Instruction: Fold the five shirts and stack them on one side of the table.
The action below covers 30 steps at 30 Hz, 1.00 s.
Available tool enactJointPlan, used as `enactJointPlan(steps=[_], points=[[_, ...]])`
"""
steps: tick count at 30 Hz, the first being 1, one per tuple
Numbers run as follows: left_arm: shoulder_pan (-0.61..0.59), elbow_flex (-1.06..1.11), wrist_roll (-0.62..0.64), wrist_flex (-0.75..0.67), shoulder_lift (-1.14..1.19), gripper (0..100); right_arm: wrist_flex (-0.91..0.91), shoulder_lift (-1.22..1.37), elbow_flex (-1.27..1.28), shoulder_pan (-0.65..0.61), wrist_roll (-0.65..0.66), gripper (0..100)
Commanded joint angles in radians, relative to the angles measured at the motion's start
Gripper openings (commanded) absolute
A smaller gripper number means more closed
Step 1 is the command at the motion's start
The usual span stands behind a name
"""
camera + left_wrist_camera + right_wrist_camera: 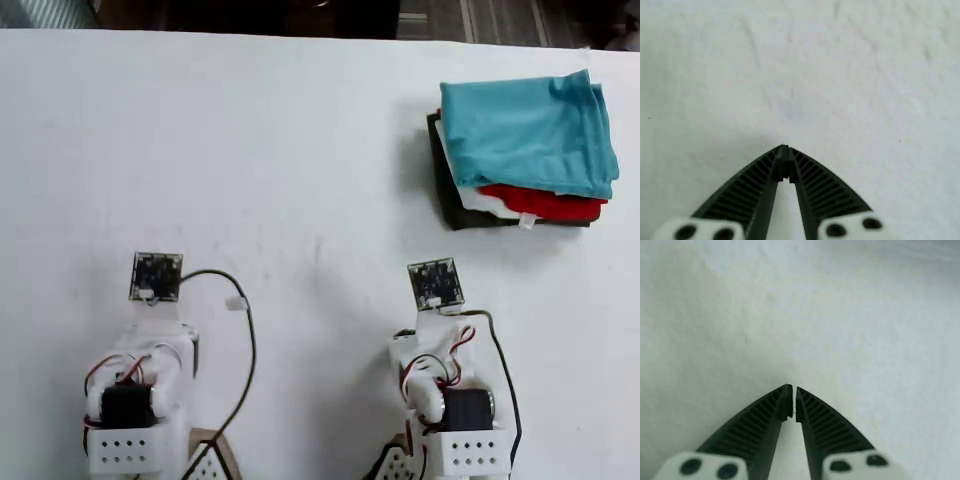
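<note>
A stack of folded shirts [520, 160] is sitting at about 2 o'clock on the white table [300, 150] in the high view, close to the right-hand edge and well apart from both arms. A teal shirt [530, 130] is lying on top, its cloth draping over the layers beneath. A white layer [470, 192] is peeking out under it on the side toward 9 o'clock, a red shirt [545, 203] is showing along the edge toward 6 o'clock, and a dark garment [455, 212] is lying at the bottom against the table. How many shirts are making up the pile cannot be told. The left arm [135, 400] is resting folded at roughly 7 o'clock and the right arm [450, 400] at roughly 5 o'clock, with a black cable [247, 360] looping beside the left arm. In the left wrist view the left gripper [784, 150] is hanging over white tabletop, its ribbed black fingers pressed together at the tip and gripping nothing. In the right wrist view the right gripper [791, 390] is likewise pointing at the tabletop, its fingers drawn in until only a hairline slit is parting the tips, with nothing held between them
</note>
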Motion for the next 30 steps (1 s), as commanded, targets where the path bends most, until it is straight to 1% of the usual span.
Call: enactJointPlan(steps=[1,30], points=[[0.009,0.022,0.009,0.003,-0.021,3,0.005,-0.002,0.009,0.004,-0.008,2.0],[0.009,0.022,0.009,0.003,-0.021,3,0.005,-0.002,0.009,0.004,-0.008,2.0]])
